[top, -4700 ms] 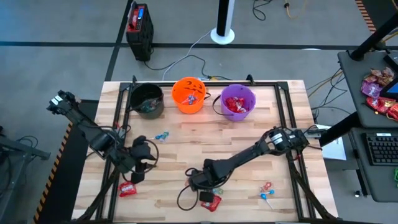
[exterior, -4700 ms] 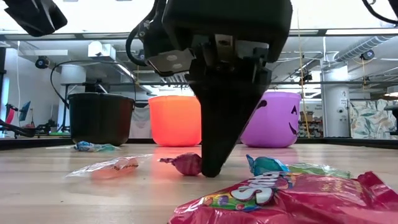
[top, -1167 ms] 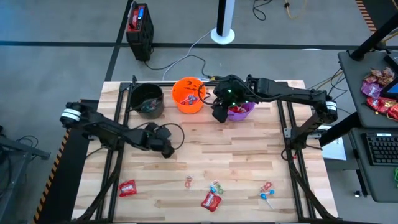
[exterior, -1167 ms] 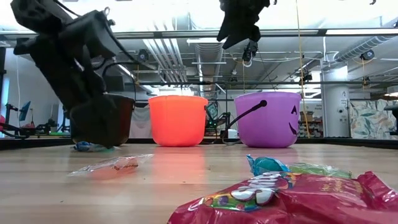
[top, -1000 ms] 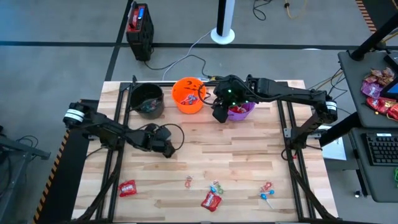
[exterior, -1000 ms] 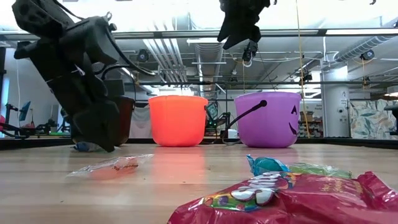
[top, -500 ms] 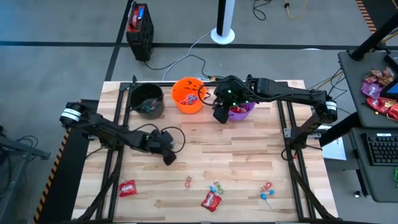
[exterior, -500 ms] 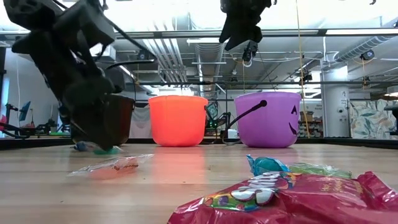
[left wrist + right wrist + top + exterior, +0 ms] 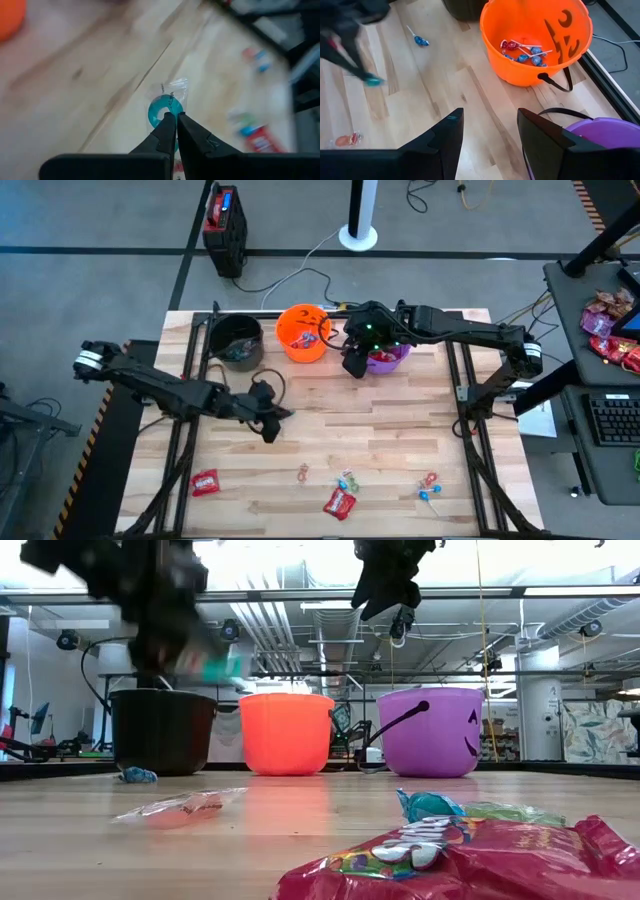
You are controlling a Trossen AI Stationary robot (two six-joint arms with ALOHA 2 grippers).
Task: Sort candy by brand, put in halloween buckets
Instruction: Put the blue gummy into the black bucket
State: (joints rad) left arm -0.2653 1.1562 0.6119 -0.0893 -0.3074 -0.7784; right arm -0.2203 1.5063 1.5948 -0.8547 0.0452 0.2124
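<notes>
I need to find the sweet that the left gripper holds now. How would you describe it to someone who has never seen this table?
Start at the black bucket at the table's far left, then follow the left arm toward the table's middle to the left gripper. Pinched in its shut fingers is a teal ring-shaped candy in a clear wrapper, the only sweet lifted off the wood.

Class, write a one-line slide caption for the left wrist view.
Left gripper, jaws shut on a teal ring candy in clear wrapper, above the wooden table.
</notes>
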